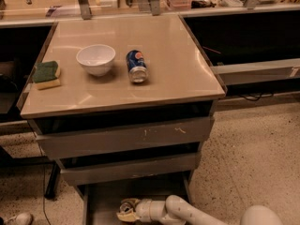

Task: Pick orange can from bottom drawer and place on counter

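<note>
The bottom drawer (105,196) is pulled open at the foot of the grey drawer unit. My gripper (127,210) reaches into it from the right, low over the drawer floor, with the white arm (187,212) behind it. The orange can (123,214) shows only as a small silver patch at the gripper's tip, mostly covered by it. The beige counter (176,64) tops the unit.
On the counter lie a blue can (136,65) on its side, a white bowl (95,58) and a green-yellow sponge (46,74) at the left edge. Two shallower drawers (126,137) stick out above the bottom one. A cluttered shelf runs along the back.
</note>
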